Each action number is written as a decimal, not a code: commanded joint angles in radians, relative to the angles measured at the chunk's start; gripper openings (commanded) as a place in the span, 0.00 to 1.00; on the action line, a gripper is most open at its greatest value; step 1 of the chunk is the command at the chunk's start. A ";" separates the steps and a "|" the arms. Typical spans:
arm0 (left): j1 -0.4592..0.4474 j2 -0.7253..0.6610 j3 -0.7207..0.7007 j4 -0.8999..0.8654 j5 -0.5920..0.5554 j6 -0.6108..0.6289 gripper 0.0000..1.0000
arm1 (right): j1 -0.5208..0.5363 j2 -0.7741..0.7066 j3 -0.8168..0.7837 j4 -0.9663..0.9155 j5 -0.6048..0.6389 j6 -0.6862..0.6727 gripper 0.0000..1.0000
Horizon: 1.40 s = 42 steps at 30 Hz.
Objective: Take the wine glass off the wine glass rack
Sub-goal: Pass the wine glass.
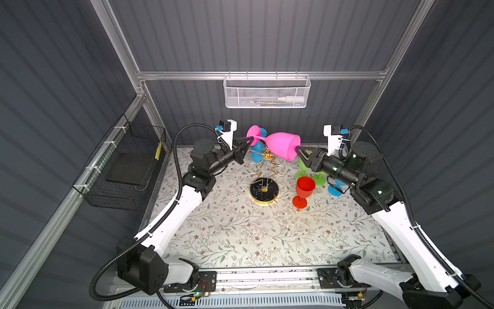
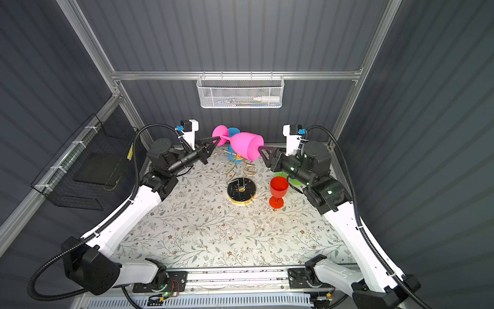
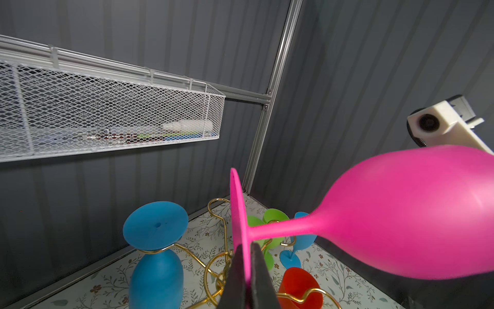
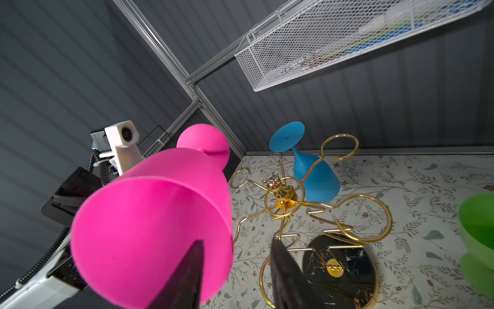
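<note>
pink wine glass [image 1: 283, 145]: up in the air above the wine glass rack [image 1: 267, 192]; it lies on its side; its round foot points to the left arm and its open mouth points to the right arm; it touches none of the gold rings
left tool [image 1: 250, 139]: closed tight on the edge of the pink wine glass's foot; in the left wrist view the two black fingers [image 3: 260, 283] pinch the foot between them
right tool [image 4: 235, 240]: at the mouth of the pink wine glass; one finger is in front of the mouth; the other is outside the wall with a gap beside it; the jaws are apart and not squeezing
wine glass rack: stands in the middle of the counter [image 1: 240, 235]; round black bottom with a gold edge; gold wire arms with rings up top
blue glass [image 4: 315, 179]: hangs upside down in one ring at the back of the rack
red glass [image 1: 304, 187]: stands upright on the counter, near the rack's bottom, on the right arm's side
green glasses [image 1: 319, 179]: behind the red glass; partly hidden by the right arm
white mesh basket [image 1: 267, 93]: hangs on the back wall
</note>
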 commanded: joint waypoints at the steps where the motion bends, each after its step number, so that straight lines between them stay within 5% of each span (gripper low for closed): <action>1: -0.003 -0.029 -0.012 0.006 0.020 -0.006 0.00 | 0.005 0.010 0.023 0.039 -0.013 0.004 0.29; 9: -0.003 -0.030 -0.020 0.016 0.040 -0.015 0.00 | 0.012 0.076 0.039 0.054 -0.015 0.006 0.26; 15: -0.003 -0.029 -0.022 0.013 0.042 -0.018 0.00 | 0.013 0.083 0.042 0.058 -0.015 0.005 0.00; 19: -0.003 -0.032 -0.027 -0.004 0.014 -0.014 0.00 | 0.013 0.066 0.034 0.043 -0.016 -0.001 0.00; 23: -0.003 -0.043 -0.022 -0.045 -0.045 0.006 0.26 | 0.012 0.027 0.025 0.008 0.021 -0.026 0.00; 27: -0.002 -0.075 -0.027 -0.101 -0.162 0.036 0.73 | 0.011 -0.038 0.034 -0.066 0.077 -0.085 0.00; 29: 0.004 -0.085 -0.011 -0.170 -0.212 0.059 0.85 | 0.011 -0.065 0.045 -0.122 0.112 -0.122 0.00; 36: 0.099 -0.127 -0.038 -0.257 -0.295 0.041 0.97 | 0.031 -0.144 0.086 -0.323 0.163 -0.253 0.00; 42: 0.237 -0.118 -0.046 -0.331 -0.298 -0.025 0.99 | 0.198 -0.147 0.131 -0.446 0.248 -0.353 0.00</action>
